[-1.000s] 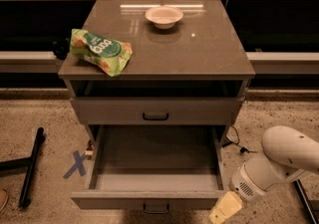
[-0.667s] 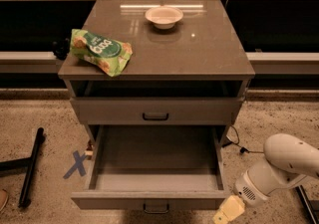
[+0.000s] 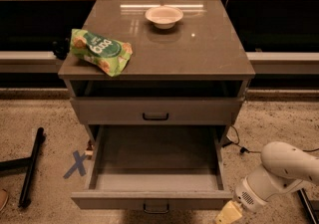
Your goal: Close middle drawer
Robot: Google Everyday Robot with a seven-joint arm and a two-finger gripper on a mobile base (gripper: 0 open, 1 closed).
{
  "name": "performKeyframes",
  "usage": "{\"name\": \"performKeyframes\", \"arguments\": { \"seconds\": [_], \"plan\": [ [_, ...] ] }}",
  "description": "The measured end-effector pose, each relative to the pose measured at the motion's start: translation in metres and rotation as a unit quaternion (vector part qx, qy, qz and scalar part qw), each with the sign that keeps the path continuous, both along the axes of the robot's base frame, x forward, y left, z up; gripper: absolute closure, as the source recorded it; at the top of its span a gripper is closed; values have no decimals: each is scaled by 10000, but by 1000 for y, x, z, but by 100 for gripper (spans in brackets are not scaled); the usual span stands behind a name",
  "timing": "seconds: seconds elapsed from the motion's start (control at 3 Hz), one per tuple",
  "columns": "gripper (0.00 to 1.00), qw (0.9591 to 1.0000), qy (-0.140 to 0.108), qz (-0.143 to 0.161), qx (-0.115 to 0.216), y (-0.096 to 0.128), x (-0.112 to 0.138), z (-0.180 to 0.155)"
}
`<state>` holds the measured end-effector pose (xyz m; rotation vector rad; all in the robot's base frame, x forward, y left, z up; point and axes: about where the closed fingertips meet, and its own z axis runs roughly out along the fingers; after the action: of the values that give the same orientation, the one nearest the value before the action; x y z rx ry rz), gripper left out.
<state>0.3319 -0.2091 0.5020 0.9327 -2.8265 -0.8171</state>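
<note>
The grey cabinet (image 3: 159,44) has its uppermost drawer (image 3: 154,111) shut. Below it the middle drawer (image 3: 154,156) is pulled far out toward me and its wide shallow grey box is empty. Its front panel (image 3: 99,199) with the small dark pull (image 3: 156,209) sits at the bottom edge of the view. My gripper (image 3: 227,214) is at the bottom right, just outside the drawer's front right corner, on the white arm (image 3: 289,163). The lowest drawer is hidden beneath the open one.
A green snack bag (image 3: 99,51) and a white bowl (image 3: 164,16) lie on the cabinet top. A black bar (image 3: 31,166) and a blue X mark (image 3: 76,163) are on the floor at left. A cable (image 3: 238,143) runs on the floor at right.
The arm and gripper have dropped slightly lower in the view, staying by the drawer's front right corner. The drawer has not moved.
</note>
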Motion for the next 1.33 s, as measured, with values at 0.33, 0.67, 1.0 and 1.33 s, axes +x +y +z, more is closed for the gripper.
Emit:
{"name": "performKeyframes", "arguments": {
  "seconds": [0.33, 0.67, 1.0, 1.33],
  "plan": [
    [59, 9996, 160, -6, -242, 0, -2, -30],
    [82, 9985, 179, -84, -507, 1, 4, -63],
    [100, 9971, -36, -443, -619, 0, 22, -92],
    [100, 9957, -274, -744, -484, 4, 40, -102]
  ]
}}
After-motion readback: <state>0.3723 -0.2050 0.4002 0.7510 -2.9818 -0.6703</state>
